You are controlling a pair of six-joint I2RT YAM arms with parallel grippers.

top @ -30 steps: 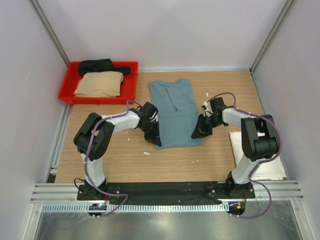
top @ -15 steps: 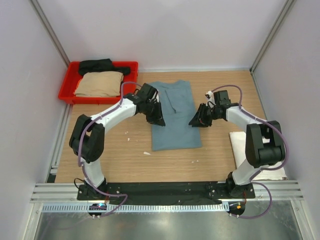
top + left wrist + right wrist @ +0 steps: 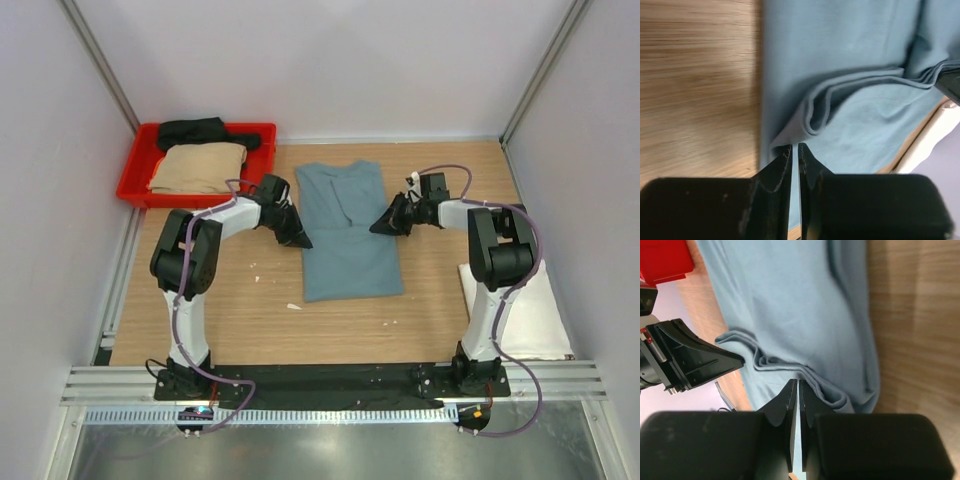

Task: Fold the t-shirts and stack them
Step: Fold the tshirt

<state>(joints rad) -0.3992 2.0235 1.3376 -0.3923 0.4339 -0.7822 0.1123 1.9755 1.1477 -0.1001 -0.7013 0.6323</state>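
— Starting at the lower right of the overhead view, what lay nearest?
— A white folded cloth t-shirt (image 3: 540,325), flat beside the right arm. I judged that one finished.
— And mid-frame?
— A dusty teal-blue cloth t-shirt (image 3: 345,240) lay on the wooden tabletop (image 3: 230,320) as a long strip, sleeves turned in. The left gripper (image 3: 794,150) met its left edge and the right gripper (image 3: 797,385) its right edge. Each pair of fingers was closed to a sliver on a raised ridge of cloth, apparently pinching it.
— So half done?
— Yes; a crosswise fold and the stacking remained.
— Farther back?
— Upper left, a tan cloth t-shirt (image 3: 198,168), seemingly folded, and a black cloth t-shirt (image 3: 195,130) sat in the red plastic tray (image 3: 260,160).
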